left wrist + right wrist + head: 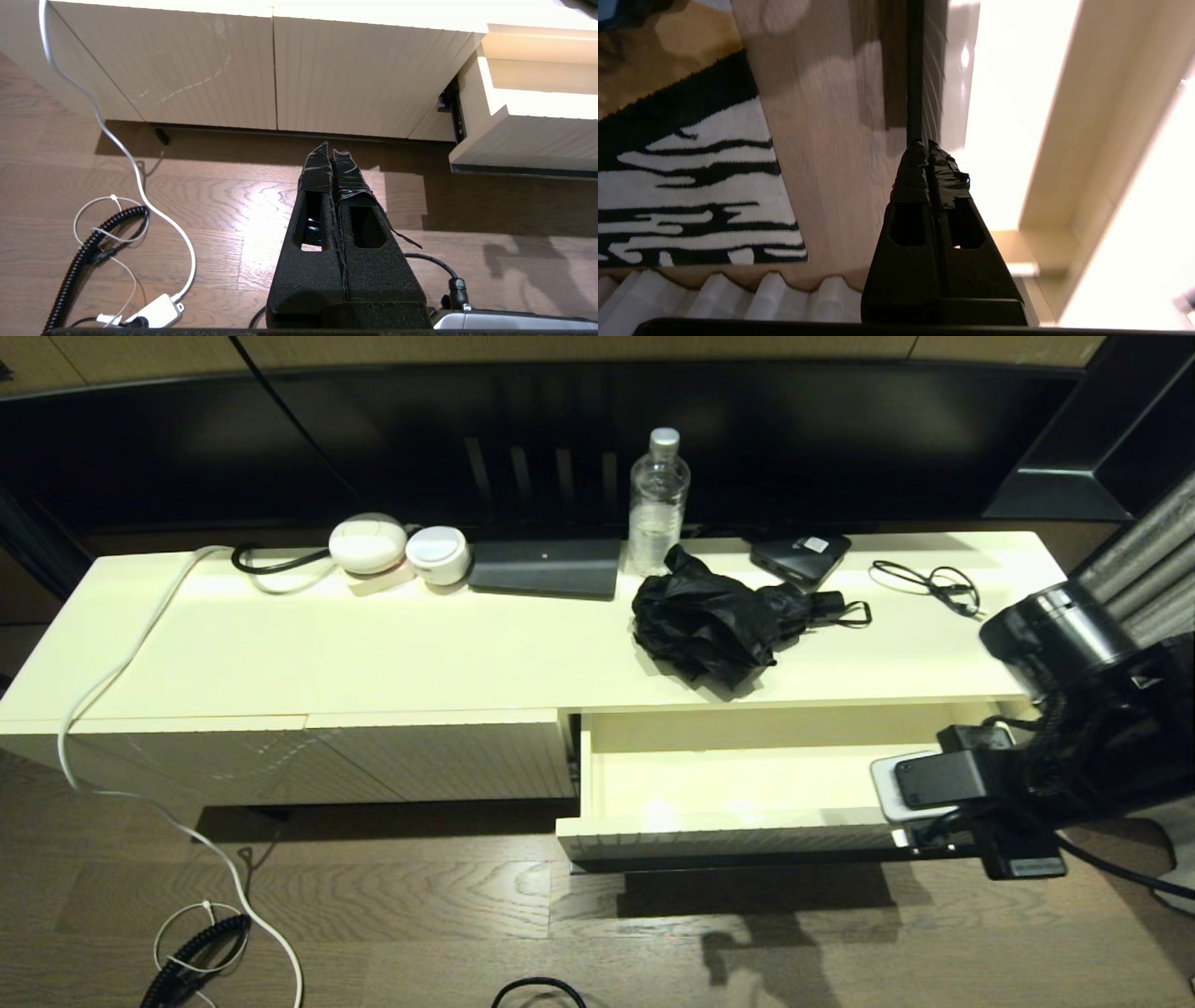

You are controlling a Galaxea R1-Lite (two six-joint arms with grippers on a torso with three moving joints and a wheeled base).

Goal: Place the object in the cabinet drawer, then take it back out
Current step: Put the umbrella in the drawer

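Observation:
The object, a crumpled black compact umbrella [719,625], lies on the cream cabinet top just behind the cabinet drawer [728,835]. Its short handle and wrist loop [831,607] point right. The drawer stands pulled out with nothing showing inside it. My right gripper [927,147] is shut at the drawer's front right corner, its tips against the dark strip of the ribbed front [931,70]; in the head view the wrist hides the fingers. My left gripper [331,148] is shut on nothing, parked low over the wood floor, left of the drawer [528,144].
On the cabinet top stand a clear bottle [658,499], a black box with a white sticker [800,558], a thin cable coil [934,583], a flat dark device [546,567] and two white round units [369,543]. Cables [93,242] lie on the floor; a striped rug [682,186] is nearby.

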